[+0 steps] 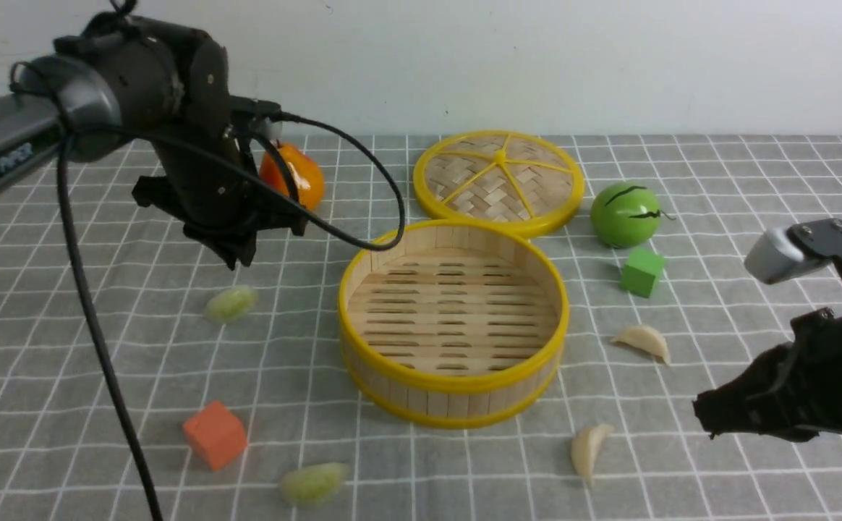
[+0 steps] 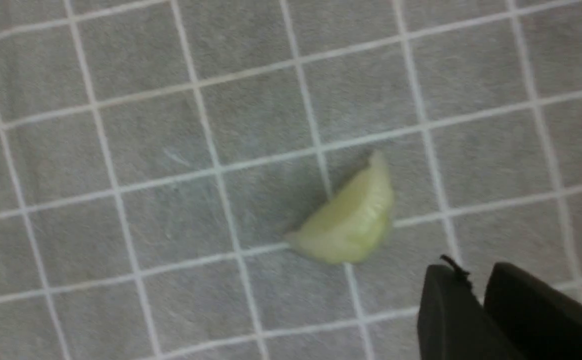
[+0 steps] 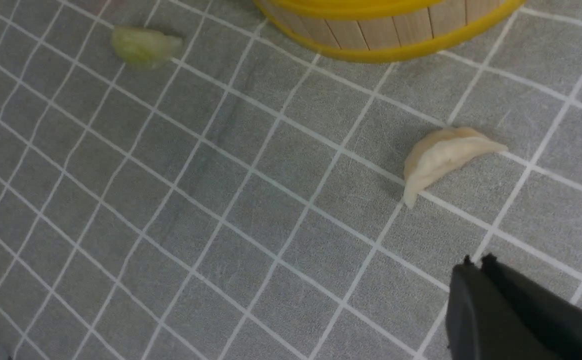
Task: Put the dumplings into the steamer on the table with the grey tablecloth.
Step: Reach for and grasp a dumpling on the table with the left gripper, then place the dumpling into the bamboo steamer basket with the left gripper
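Steamer [image 1: 457,382] centred on the grey tablecloth [image 1: 717,188], dumplings [image 1: 644,340] around it (two green left, two white right), left gripper [image 1: 236,257] barely parted, empty, over the far green dumpling [image 1: 231,303], right gripper [image 1: 703,416] closed, empty

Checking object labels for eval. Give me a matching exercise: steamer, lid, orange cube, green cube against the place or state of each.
Things:
1. steamer
2. lid
3. orange cube
4. green cube

Place or state:
A. right of the steamer
B. empty, in the middle of the scene
C. left of the steamer, nearer the camera
D. lying flat just behind the steamer

Pairs: 1-B, 2-D, 3-C, 4-A
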Available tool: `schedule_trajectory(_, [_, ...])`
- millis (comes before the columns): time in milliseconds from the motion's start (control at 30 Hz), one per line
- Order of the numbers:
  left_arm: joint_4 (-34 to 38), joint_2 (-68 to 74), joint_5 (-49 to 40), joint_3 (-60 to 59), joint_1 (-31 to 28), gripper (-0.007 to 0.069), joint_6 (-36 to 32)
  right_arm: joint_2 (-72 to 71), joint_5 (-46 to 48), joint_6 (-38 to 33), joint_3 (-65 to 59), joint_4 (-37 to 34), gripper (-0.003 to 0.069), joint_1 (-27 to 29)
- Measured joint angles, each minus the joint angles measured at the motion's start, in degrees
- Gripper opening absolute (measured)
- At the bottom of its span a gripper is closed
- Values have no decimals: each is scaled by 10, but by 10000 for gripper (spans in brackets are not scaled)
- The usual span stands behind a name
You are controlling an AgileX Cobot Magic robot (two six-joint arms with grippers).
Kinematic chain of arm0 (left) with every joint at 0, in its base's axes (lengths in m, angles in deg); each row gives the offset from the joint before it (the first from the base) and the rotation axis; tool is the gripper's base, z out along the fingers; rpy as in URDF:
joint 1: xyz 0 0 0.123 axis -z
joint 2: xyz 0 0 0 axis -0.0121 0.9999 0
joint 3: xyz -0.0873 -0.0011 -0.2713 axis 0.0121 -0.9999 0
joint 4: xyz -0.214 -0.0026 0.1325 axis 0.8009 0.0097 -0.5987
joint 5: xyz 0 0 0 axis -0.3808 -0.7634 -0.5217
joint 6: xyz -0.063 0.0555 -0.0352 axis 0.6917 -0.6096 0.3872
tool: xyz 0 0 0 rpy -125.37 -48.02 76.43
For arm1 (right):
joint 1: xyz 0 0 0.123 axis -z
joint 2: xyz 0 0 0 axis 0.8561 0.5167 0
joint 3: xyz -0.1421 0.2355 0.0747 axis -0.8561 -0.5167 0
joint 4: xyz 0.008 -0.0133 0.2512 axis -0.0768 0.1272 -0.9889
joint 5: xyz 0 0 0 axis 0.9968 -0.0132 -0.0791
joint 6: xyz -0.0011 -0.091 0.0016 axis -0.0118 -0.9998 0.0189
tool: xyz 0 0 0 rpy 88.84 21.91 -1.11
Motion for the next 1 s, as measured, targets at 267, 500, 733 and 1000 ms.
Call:
schedule_trajectory(267, [-66, 77, 24, 2, 0, 407, 0, 0, -1, -1, -1, -10, 1, 0])
schedule_trajectory(500, [-52, 96, 39, 13, 0, 352, 1, 0, -6, -1, -1, -17, 5, 0])
schedule_trajectory(733, [-20, 90, 33, 14, -1, 276, 1, 0, -9, -1, -1, -18, 5, 0])
schedule_trajectory(1000, [168, 20, -16, 58, 0, 274, -7, 0, -14, -1, -1, -19, 6, 0])
